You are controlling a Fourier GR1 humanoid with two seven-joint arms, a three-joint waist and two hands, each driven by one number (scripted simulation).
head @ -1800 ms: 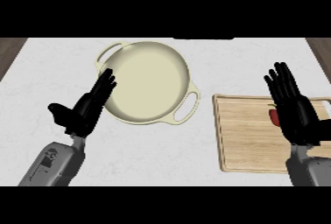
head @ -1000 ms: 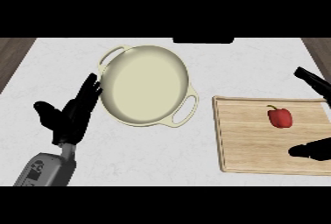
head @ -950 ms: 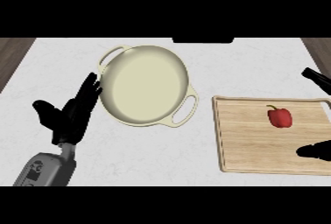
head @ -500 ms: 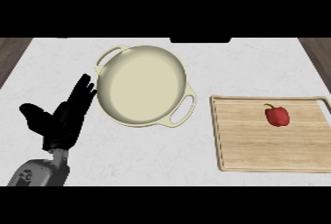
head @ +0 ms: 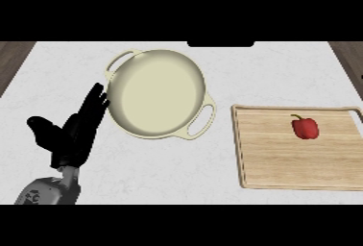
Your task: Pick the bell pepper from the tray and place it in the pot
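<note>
Bell pepper (head: 305, 127) on the tray (head: 269, 158) looks light, smooth, probably slippery; grasp around its body. Left hand (head: 74, 137) rests open beside the pot (head: 157, 94); the right is unseen.

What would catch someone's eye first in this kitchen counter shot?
Probably the small red bell pepper, lying alone on the wooden tray at right. Next, the big cream pot at centre left, with the open black left hand just beside it.
</note>
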